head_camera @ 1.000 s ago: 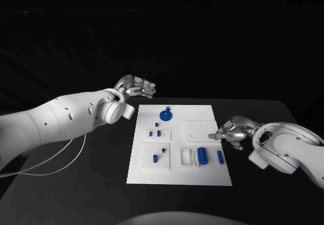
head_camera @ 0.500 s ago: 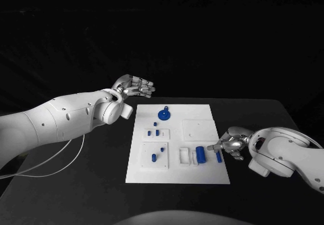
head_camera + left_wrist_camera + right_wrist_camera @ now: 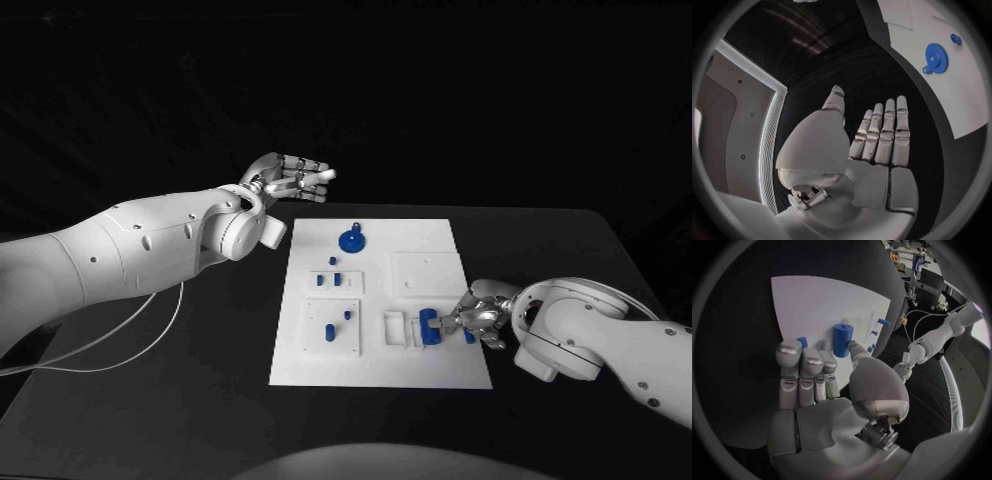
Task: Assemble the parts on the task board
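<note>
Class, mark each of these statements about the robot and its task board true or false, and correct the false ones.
1. The left hand is raised beyond the far left corner of the task board, holding nothing. True.
2. The right hand is at the blue gear. False: it is by the blue cylinder, near the board's right edge.
3. The blue gear lies at the board's far end. True.
4. The left hand grips a blue part. False: its fingers are extended and hold nothing.
</note>
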{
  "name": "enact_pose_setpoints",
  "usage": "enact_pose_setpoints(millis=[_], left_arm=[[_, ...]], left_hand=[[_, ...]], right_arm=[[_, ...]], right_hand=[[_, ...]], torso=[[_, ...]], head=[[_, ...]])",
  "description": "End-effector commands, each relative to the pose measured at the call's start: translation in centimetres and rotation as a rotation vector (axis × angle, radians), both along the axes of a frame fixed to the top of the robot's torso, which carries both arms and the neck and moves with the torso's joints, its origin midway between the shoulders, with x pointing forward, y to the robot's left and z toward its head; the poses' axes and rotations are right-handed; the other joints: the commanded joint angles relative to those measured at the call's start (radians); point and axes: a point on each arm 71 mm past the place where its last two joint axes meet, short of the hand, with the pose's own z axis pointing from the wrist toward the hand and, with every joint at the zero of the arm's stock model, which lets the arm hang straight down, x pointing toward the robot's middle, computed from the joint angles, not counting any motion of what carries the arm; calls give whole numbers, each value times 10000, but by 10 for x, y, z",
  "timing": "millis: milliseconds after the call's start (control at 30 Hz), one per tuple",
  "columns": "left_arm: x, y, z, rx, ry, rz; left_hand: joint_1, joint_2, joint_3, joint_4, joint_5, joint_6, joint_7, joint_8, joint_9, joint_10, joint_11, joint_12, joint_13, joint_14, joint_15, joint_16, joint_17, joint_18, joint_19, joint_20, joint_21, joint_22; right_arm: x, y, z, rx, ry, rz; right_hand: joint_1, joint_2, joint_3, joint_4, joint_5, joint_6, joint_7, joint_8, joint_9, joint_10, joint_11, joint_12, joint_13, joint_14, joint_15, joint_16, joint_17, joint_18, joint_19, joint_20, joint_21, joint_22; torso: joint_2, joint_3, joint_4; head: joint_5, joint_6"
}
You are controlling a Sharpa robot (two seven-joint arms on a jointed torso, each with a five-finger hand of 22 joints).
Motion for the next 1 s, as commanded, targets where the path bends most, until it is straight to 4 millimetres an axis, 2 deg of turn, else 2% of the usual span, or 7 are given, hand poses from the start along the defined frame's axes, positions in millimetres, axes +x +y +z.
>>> enact_pose_setpoints(millis=[33, 500, 633, 700, 767, 933, 1000], left_arm=[[-1, -3, 2, -347, -98, -277], [-1, -5, 1, -470, 2, -383], [-1, -5, 1, -472, 26, -392], [-1, -5, 1, -497, 40, -397], [-1, -5, 1, -544, 65, -388], [-1, -5, 1, -595, 93, -380], [-1, -6, 1, -605, 99, -385]], left_hand=[[207, -227, -134, 726, -38, -173, -17, -33, -9, -61, -53, 34, -1, -230, 52, -46, -15, -57, -211, 25, -13, -217], [173, -165, -76, 712, -1, -95, 124, -24, -8, -119, 141, 34, -1, -227, 68, -47, -16, 4, -52, 52, 29, -821], [188, -146, -46, 702, 9, -43, 168, -21, -6, -124, 160, 35, -1, -197, 65, -45, -14, 12, -21, 48, 38, -841], [113, -167, -78, 731, -1, -6, 209, -17, -4, -124, 170, 35, -1, -188, 62, -44, -14, 13, -17, 47, 37, -845], [-122, -91, -86, 734, 8, -27, 246, -24, -7, -141, 193, 36, -1, -157, 59, -45, -13, 13, -3, 43, 38, -849], [-115, -48, -50, 724, 40, -42, 256, -25, -8, -145, 198, 37, -1, -154, 59, -44, -13, 16, 4, 43, 40, -849], [-110, -43, -32, 716, 50, -16, 269, -21, -6, -141, 198, 39, 0, -159, 61, -45, -13, 20, 10, 46, 38, -852]], right_arm=[[1, 3, -4, -310, -161, 124], [2, 16, -12, -403, -113, 335], [0, 19, -15, -487, 35, 516], [-1, 19, -16, -527, 95, 585], [-1, 20, -17, -564, 128, 635], [-2, 21, -19, -669, 149, 732], [-2, 21, -19, -700, 160, 757]], right_hand=[[-24, 8, -181, 38, -5, -72, 5, -59, -64, -1, 75, -64, 11, 0, 83, -28, 20, -109, 532, 29, -39, 11], [87, 176, -537, 2, -12, -85, 16, -58, -140, -19, 82, -160, -8, 5, 89, -67, 41, -101, 537, 39, -74, 48], [212, 293, -391, -284, 9, -43, 0, -62, -155, -1, 68, -216, -53, 5, 81, -57, 65, -121, 536, 27, -46, 84], [233, 154, 19, -428, -47, -22, 9, -65, -192, 2, 66, -260, -91, 3, 72, -53, 83, -133, 535, 21, -36, 111], [168, -8, 464, -394, -30, 15, -9, -64, -219, -7, 54, -307, -129, 1, 63, -58, 94, -138, 526, 20, -53, 125], [198, -117, 932, -620, 110, 32, -16, -60, -270, -12, 48, -353, -181, 8, 63, -61, 122, -151, 538, 11, -60, 170], [270, -302, 1421, -672, 3, 64, -24, -65, -302, -8, 40, -368, -203, 8, 46, -73, 128, -159, 537, 3, -76, 187]], torso=[[8, 12, 1], [3, 1, -11], [0, -5, -13], [-1, -7, -14], [-3, -4, -16], [-1, 1, -15], [1, -2, -15]], head=[[20, -22], [58, -67], [58, -80], [60, -80], [64, -57], [67, -48], [67, -61]])
